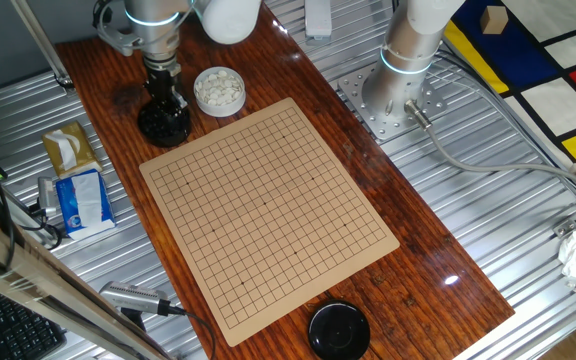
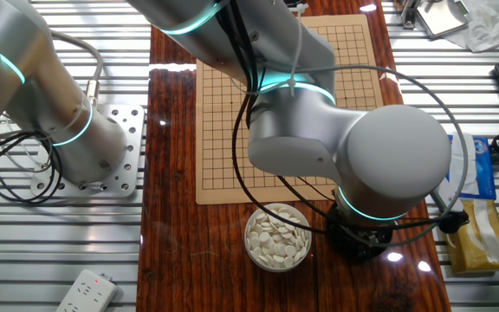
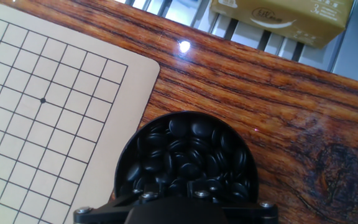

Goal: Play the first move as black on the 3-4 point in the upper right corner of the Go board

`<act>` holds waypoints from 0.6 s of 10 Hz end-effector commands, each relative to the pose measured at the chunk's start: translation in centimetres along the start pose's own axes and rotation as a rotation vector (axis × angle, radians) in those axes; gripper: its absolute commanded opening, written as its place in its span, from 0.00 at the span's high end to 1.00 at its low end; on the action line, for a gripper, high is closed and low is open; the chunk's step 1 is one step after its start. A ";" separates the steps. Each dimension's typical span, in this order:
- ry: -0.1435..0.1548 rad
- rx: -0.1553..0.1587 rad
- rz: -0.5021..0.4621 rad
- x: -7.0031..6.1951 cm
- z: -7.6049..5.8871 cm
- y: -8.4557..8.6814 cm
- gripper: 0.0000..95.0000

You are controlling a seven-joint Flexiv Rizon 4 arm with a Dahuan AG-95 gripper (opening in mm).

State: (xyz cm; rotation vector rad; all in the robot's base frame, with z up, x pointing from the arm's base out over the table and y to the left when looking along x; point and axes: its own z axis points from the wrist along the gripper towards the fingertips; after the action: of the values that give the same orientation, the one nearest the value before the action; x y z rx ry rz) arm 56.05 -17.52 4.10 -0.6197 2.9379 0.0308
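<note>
The black bowl (image 3: 185,155) is full of glossy black stones (image 3: 194,132) and stands on the wooden table just off one corner of the Go board (image 3: 42,93). My gripper (image 3: 173,198) is straight above this bowl with its tips down among the stones. The hand body hides the tips, so I cannot tell whether a stone is held. In one fixed view the gripper (image 1: 165,100) stands upright in the bowl (image 1: 163,125), beside the board (image 1: 268,210). No stone lies on the grid. In the other fixed view my arm covers most of the bowl (image 2: 358,243).
A bowl of white stones (image 1: 218,90) stands next to the black bowl, also in the other fixed view (image 2: 277,236). A black lid (image 1: 339,330) lies by the board's near edge. A tissue box (image 3: 284,18) and a blue packet (image 1: 80,200) lie beyond the table's edge.
</note>
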 end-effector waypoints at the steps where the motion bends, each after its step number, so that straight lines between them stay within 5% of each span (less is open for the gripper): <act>1: 0.002 0.003 -0.008 0.0 0.0 0.0 0.80; 6: 0.003 0.007 -0.017 0.0 -0.1 0.0 0.80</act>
State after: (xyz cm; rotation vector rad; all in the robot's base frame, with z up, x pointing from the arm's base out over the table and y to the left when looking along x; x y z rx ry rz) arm 56.10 -17.61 4.25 -0.6434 2.9330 0.0171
